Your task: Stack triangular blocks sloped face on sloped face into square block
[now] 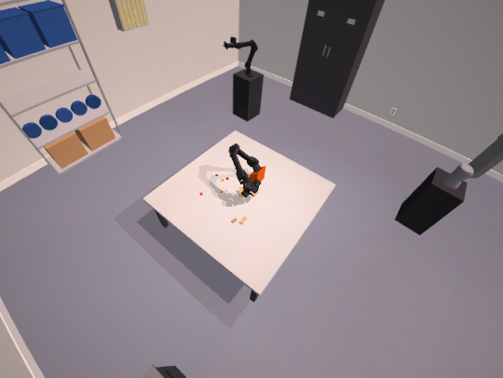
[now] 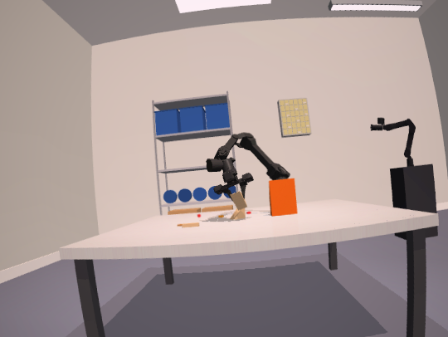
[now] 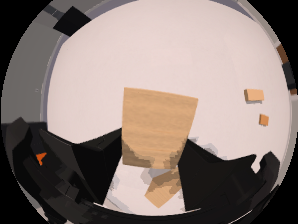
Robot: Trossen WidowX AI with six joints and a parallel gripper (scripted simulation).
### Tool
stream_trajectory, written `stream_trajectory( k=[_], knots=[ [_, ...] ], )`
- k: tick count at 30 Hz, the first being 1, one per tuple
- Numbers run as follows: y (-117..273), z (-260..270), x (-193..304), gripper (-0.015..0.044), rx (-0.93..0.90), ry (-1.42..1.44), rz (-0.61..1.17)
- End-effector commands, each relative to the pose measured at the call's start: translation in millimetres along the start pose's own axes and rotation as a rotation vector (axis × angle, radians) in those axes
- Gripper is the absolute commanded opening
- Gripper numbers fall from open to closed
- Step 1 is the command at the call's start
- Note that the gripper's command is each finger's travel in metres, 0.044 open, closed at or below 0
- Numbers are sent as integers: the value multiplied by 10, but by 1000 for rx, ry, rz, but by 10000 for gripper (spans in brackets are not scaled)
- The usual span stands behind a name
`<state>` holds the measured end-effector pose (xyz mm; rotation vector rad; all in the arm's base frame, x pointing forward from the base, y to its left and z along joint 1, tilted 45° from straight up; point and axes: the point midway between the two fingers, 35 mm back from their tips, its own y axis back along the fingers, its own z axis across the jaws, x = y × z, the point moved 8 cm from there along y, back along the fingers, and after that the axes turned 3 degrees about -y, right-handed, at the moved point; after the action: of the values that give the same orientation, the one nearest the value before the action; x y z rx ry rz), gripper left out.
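Gripper [image 2: 237,185] is clamped on the upper triangular block [image 2: 239,200], tilted, just above the lower triangular block [image 2: 237,214] mid-table, toward the far edge. Contact looks imminent, hard to tell. Come down crooked and it'll shove the bottom one or leave the ends uneven.

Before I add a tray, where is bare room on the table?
Bare: the table's stretch past the orange box, and its near end beyond the two small wood pieces. Crowded: around the gripper and the blocks.
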<state>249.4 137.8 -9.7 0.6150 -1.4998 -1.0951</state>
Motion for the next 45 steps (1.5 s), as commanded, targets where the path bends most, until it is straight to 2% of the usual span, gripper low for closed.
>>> stream_trajectory(
  k=[1,24,45],
  knots=[
    [16,8,-36,0,21,142,17],
    [20,95,-139,0,55,926,150],
    [28,179,-232,0,10,1637,304]
  ],
)
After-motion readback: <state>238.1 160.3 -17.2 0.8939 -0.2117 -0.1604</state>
